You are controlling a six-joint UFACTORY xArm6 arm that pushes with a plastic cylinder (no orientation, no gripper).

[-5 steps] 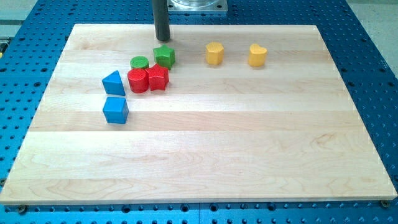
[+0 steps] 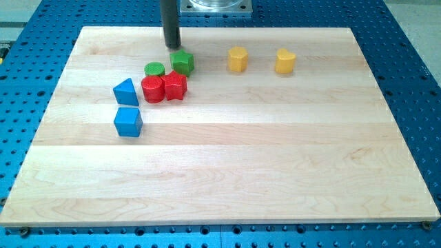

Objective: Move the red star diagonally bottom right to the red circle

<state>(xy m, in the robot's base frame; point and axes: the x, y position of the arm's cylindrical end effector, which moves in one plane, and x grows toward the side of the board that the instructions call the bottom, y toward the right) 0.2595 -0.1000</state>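
Note:
The red star (image 2: 176, 85) lies on the wooden board (image 2: 275, 158) at the upper left, touching the red circle (image 2: 153, 89) on that circle's right side. A green circle (image 2: 154, 69) sits just above the red circle. A green star (image 2: 182, 63) sits just above the red star. My tip (image 2: 172, 45) is near the board's top edge, just above and slightly left of the green star, apart from the red star.
A blue triangle (image 2: 125, 91) and a blue cube (image 2: 129, 122) lie left and lower left of the red circle. Two yellow blocks (image 2: 238, 59) (image 2: 285, 61) sit to the right along the top. A metal mount (image 2: 213, 5) is at the view's top.
My tip has moved a little to the left along the top edge. No block has moved.

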